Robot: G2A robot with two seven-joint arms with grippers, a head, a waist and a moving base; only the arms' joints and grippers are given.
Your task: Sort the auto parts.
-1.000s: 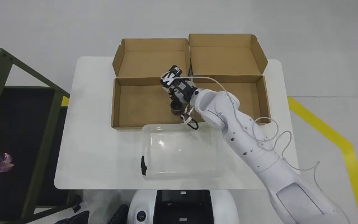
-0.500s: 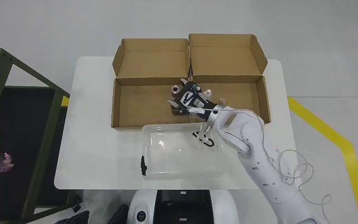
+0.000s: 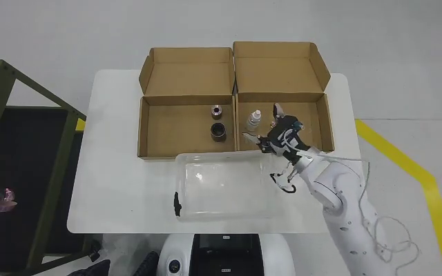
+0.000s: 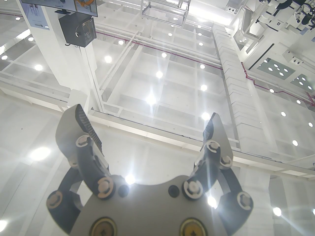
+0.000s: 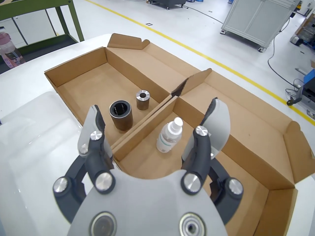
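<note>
Under the clear tray (image 3: 207, 200), white worktop (image 3: 114, 138) carrying all of it. Well off to the tray's left, beside the worktop, dark green cart (image 3: 27, 172).

Just past the tray's far rim, left cardboard box (image 3: 173, 131) and right cardboard box (image 3: 311, 114), side by side, inner walls touching, lids folded back away from the tray.

Right end effector (image 5: 155, 106) just beyond the tray's far rim, over the right cardboard box close to the shared wall. Released, fingers spread wide, gripping nothing.

Left end effector (image 4: 145, 111) pointed up at the ceiling. Released too, fingers wide apart, nothing between them. Place relative to the tray: cannot tell.

Black cylinder (image 3: 219, 131) upright in the left cardboard box, near the tray's far rim and near the shared wall.

White bottle (image 3: 255, 119) upright in the right cardboard box, just across that wall, slightly farther from the tray than the black cylinder. Framed between the right end effector's fingers in the wrist view, touching neither.

Small metal cylinder (image 3: 217, 109) upright in the left cardboard box, farther from the tray than the black cylinder, near it but apart.

Small dark clip (image 3: 177, 203) on the tray's left rim.
</note>
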